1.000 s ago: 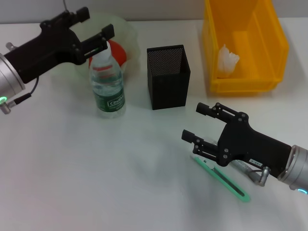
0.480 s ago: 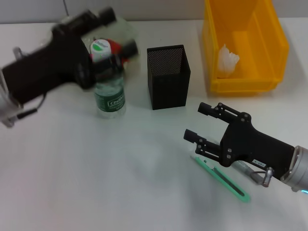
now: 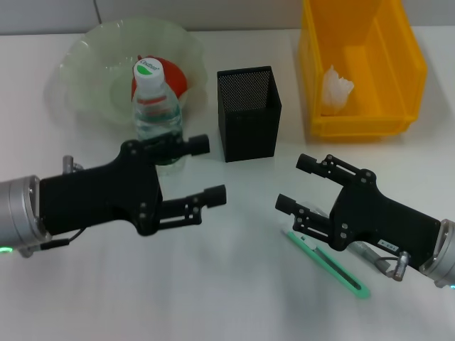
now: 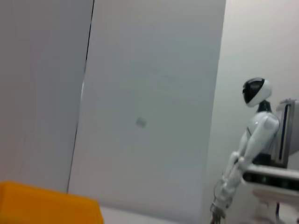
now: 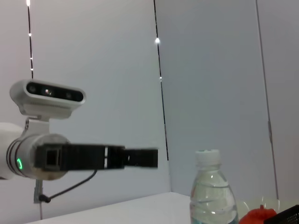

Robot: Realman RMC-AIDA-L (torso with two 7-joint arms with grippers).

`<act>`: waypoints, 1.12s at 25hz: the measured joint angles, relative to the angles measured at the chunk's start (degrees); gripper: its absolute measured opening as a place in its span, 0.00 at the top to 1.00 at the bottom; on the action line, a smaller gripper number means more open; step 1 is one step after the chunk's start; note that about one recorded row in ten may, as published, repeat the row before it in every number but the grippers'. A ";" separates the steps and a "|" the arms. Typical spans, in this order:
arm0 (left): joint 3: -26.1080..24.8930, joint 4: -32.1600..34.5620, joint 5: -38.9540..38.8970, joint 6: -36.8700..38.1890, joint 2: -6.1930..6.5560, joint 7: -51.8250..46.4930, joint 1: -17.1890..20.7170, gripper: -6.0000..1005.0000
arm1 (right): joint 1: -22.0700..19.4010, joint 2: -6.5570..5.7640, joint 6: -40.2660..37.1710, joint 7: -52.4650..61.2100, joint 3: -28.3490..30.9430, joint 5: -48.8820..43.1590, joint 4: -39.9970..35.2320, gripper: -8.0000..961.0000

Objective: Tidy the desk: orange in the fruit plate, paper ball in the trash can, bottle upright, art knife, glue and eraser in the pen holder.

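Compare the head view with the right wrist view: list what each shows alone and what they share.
Only the head view shows the trash can with the paper ball inside, the art knife on the desk, and the open right gripper. Only the right wrist view shows a camera head. Both show a wall, the pen holder, the fruit plate, the upright bottle, the orange and the left gripper.

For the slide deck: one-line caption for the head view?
Both open claws, left and right, hover over the white desk; mint-green art knife lies under the right.
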 joint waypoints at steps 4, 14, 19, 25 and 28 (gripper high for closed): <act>-1.43 -1.59 3.92 -1.28 0.25 0.58 -0.12 0.25 | -0.50 0.00 -0.20 0.00 0.04 -0.08 -0.02 0.26; -2.36 -5.83 5.61 -5.00 -0.35 4.36 -0.47 0.25 | -3.17 -0.26 -9.76 10.49 1.19 0.22 -9.12 0.26; -1.98 -7.27 5.66 -6.60 -0.44 6.12 -0.79 0.25 | -5.28 -0.24 -13.38 42.48 1.24 -1.75 -35.79 0.26; -1.88 -10.53 5.72 -7.05 -0.45 8.31 -1.73 0.25 | -3.72 -0.43 -14.67 77.47 1.32 -12.10 -68.24 0.26; -1.85 -10.64 5.72 -7.06 -0.43 8.94 -1.50 0.25 | -0.49 -1.43 -17.61 89.72 1.20 -17.35 -78.97 0.27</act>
